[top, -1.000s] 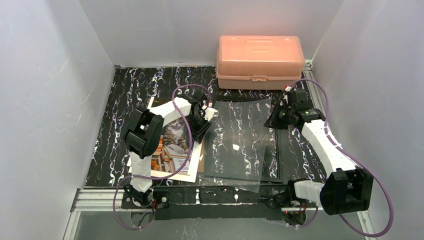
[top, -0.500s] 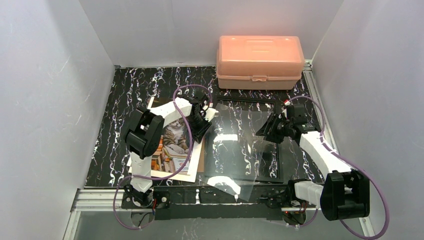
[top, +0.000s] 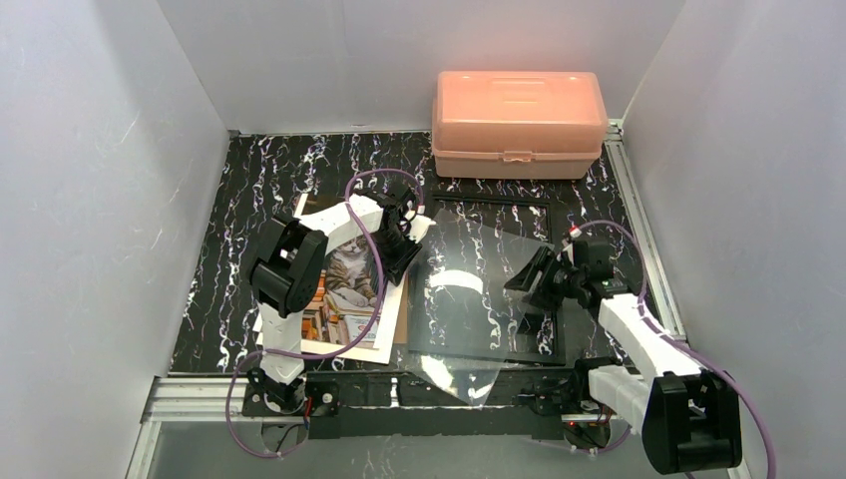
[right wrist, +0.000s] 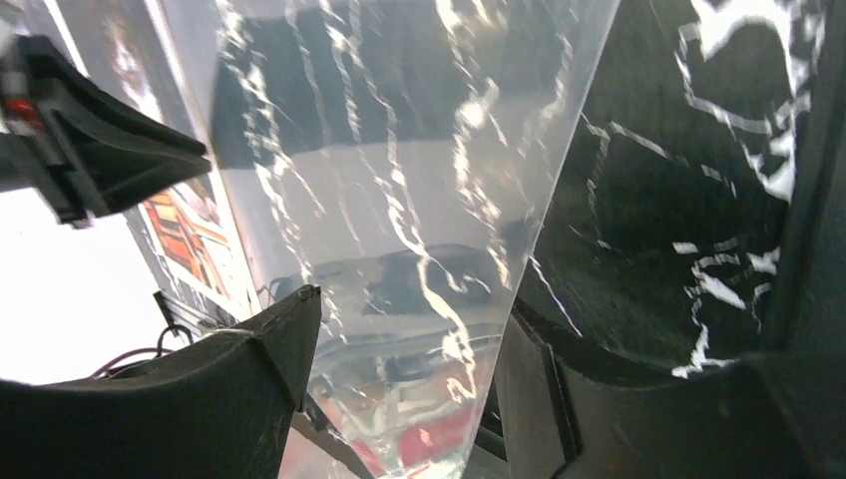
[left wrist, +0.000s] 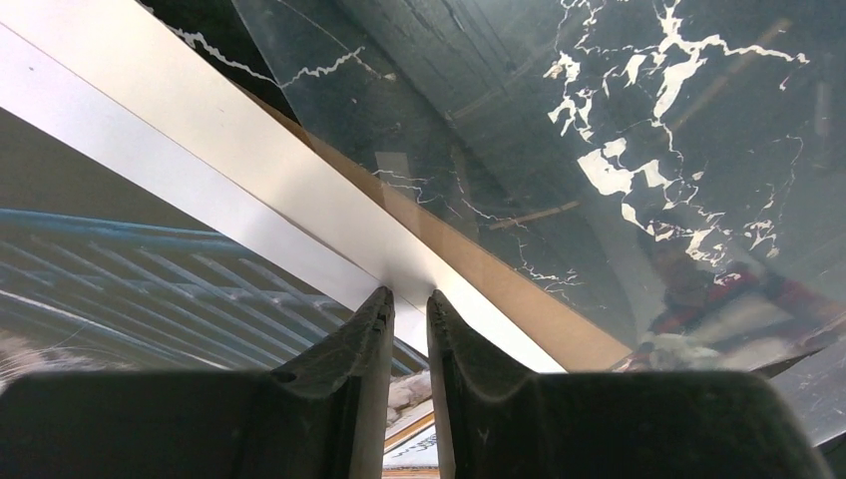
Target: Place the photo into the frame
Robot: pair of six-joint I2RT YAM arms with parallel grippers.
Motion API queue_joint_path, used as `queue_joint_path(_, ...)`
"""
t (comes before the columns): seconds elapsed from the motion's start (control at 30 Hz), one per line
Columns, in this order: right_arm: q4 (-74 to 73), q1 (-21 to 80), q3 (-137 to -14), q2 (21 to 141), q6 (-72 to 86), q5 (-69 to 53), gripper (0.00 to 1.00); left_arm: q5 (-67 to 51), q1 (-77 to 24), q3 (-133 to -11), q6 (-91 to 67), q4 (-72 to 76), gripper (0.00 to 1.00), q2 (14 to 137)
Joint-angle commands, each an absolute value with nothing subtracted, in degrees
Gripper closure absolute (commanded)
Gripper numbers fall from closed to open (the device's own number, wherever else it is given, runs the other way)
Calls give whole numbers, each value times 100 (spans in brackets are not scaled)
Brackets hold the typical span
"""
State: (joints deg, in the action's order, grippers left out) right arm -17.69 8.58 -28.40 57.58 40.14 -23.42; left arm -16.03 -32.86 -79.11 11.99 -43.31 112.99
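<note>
Black frame [top: 494, 202] lies mid-table under a clear pane [top: 469, 299], with the photo [top: 344, 289] just left of it. Right gripper [right wrist: 414, 309] is spread around the pane's edge. Left gripper [left wrist: 409, 296] is nearly pressed together at the photo's white border, pinch unclear.

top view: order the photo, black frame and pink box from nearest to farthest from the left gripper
1. photo, under the left gripper
2. black frame, just to its right
3. pink box, back right

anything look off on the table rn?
Yes. The clear pane lies rotated across the frame, not seated in it, and its near corner pokes past the front edge of the table. The photo sits left, outside the frame.
</note>
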Motion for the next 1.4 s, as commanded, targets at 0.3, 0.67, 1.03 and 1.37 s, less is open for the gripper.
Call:
queue_joint_path(0.3, -931, 843, -1537, 5116, 4773, -2603, 30, -1530, -3375, -7774, 1317, -4427, 84, 11496)
queue_joint_path(0.67, -251, 839, -966, 3958, 5981, -2821, 45, -1530, -3375, -7813, 1331, -4513, 85, 11509)
queue_joint_path(1.03, -158, 842, -1648, 3802, 6172, -2795, 47, -1547, -3375, -7855, 1362, -4562, 86, 11504)
queue_joint_path(1.37, -779, 846, -2490, 4239, 5207, -2139, 99, -1653, -3360, -8088, 1312, -4804, 80, 11408)
